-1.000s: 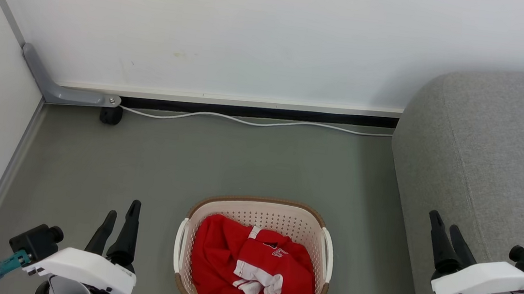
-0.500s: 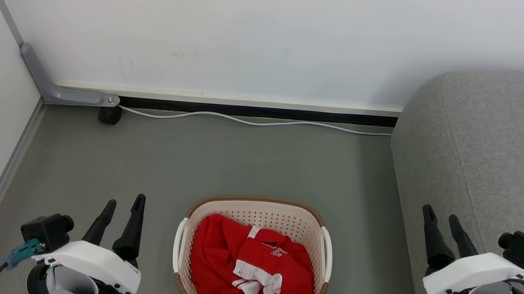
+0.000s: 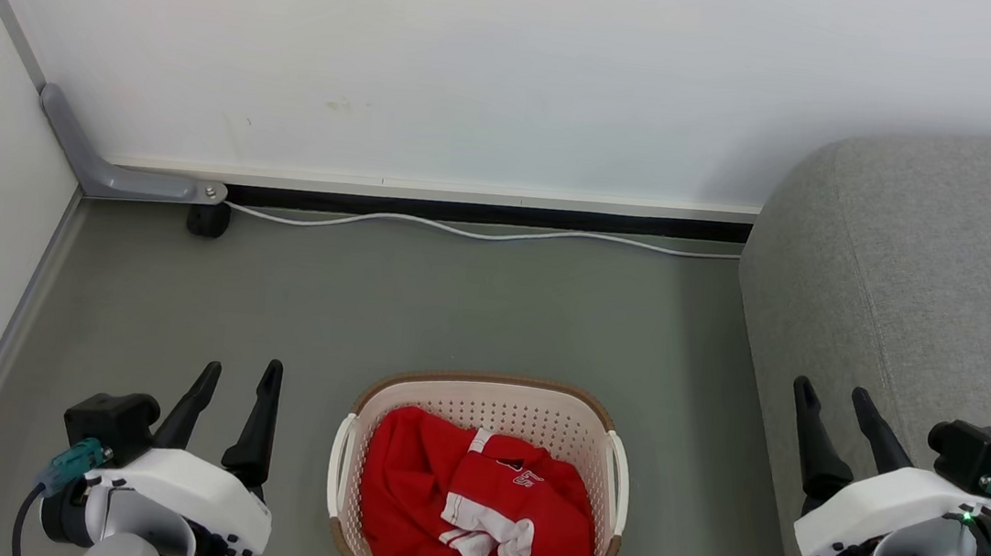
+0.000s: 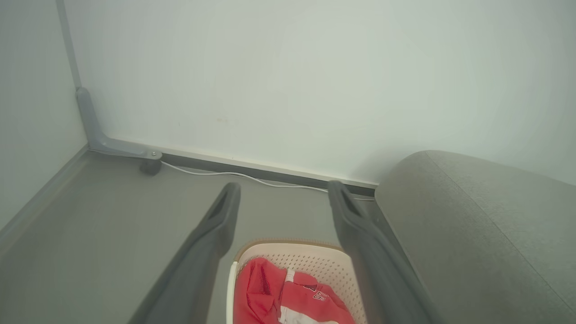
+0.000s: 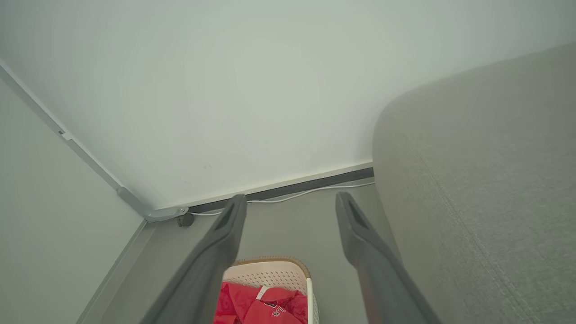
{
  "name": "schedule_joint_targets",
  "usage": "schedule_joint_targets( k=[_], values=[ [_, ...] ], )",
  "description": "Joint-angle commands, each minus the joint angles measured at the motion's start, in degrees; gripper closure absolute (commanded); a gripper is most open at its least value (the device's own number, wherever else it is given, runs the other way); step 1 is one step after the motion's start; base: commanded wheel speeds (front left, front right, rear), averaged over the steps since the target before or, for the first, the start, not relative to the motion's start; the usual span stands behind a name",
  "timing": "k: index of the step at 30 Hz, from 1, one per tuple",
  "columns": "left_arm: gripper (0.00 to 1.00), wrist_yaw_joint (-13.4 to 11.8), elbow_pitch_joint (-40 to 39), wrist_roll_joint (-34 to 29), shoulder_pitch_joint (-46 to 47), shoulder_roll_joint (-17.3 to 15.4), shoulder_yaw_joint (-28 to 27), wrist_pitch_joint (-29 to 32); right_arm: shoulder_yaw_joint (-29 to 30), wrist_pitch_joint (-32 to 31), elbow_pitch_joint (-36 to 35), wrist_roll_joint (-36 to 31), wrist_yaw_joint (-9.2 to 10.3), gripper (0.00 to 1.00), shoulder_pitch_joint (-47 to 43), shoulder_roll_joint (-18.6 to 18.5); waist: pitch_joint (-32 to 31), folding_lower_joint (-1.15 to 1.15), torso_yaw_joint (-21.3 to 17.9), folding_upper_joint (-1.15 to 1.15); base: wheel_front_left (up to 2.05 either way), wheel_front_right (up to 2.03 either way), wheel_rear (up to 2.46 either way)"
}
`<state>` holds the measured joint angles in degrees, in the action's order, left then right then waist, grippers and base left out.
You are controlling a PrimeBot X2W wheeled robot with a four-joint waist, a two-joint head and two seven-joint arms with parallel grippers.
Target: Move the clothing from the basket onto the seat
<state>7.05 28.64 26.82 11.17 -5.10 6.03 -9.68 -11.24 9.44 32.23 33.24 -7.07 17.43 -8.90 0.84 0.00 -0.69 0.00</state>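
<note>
The red clothing (image 3: 472,501) with white trim lies crumpled inside the cream basket (image 3: 484,385), which stands on the grey floor at the bottom centre of the head view. The grey seat (image 3: 946,288) rises at the right. My left gripper (image 3: 242,368) hovers open to the left of the basket, and my right gripper (image 3: 834,389) stands open in front of the seat's side. In the left wrist view the clothing (image 4: 270,292) and the basket (image 4: 315,261) show between the fingers (image 4: 216,225). The right wrist view has the clothing (image 5: 252,306) low down, beside the seat (image 5: 486,180).
A white wall runs along the back, with a white cable (image 3: 482,231) on the floor at its foot. A grey corner bracket (image 3: 102,163) and a small black block (image 3: 209,218) sit at the back left. Another wall closes the left side.
Both arms have turned slightly inward and risen a little; each gripper's fingers show wider apart in the head view. The basket and clothing have not moved.
</note>
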Motion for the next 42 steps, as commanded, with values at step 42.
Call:
schedule_joint_targets(
  k=[42],
  values=[
    [0.0, 0.4, 3.4, -18.8, 6.9, 0.4, -5.8, -5.3, 3.0, 5.6, 1.5, -20.9, -0.42, 0.0, 6.3, -0.3, 0.8, 0.0, 0.0, 0.0, 0.0, 0.0, 0.0]
  ],
)
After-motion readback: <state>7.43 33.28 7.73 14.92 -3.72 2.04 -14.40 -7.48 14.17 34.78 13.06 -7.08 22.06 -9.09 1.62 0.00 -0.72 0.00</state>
